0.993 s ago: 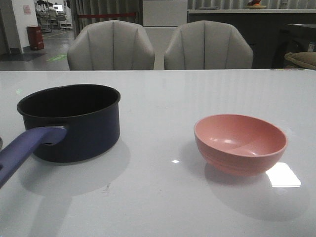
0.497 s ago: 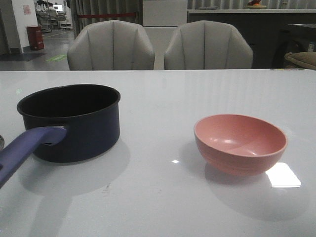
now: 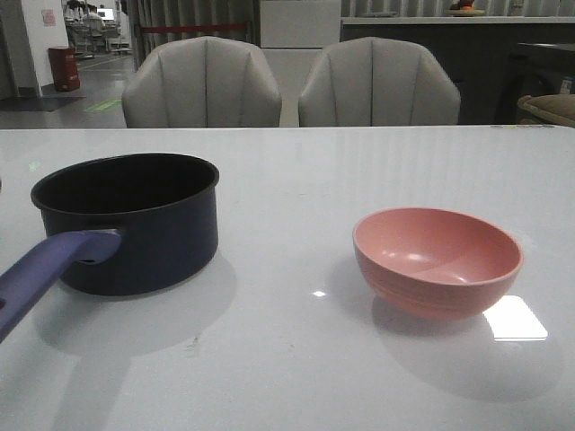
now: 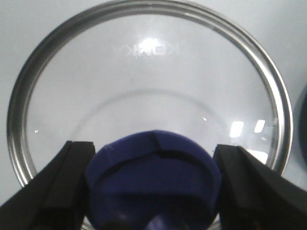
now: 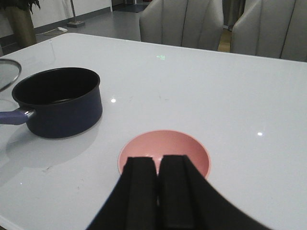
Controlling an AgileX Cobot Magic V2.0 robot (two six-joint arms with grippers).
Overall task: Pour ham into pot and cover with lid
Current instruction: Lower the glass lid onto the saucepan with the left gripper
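Behind left pincer [image 4: 153, 191], lid [image 4: 144, 86] half-hidden.

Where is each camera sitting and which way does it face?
Front view: level with the table, facing forward at the dark navy saucepan and pink bowl; no robot parts.
Left wrist: straight down on the clear glass lid; left gripper straddles its blue knob.
Right wrist: above the bowl, right gripper closed.
Front and right wrist share saucepan and bowl.

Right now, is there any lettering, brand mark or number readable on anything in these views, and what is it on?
Round clear glass lid with a metal rim: faint embossed lettering near the rim, seen mirrored, reading "KONKA".
White wall, far back on the left: a small posted sign, too small to read.
Dark navy saucepan, pink bowl: no text visible.
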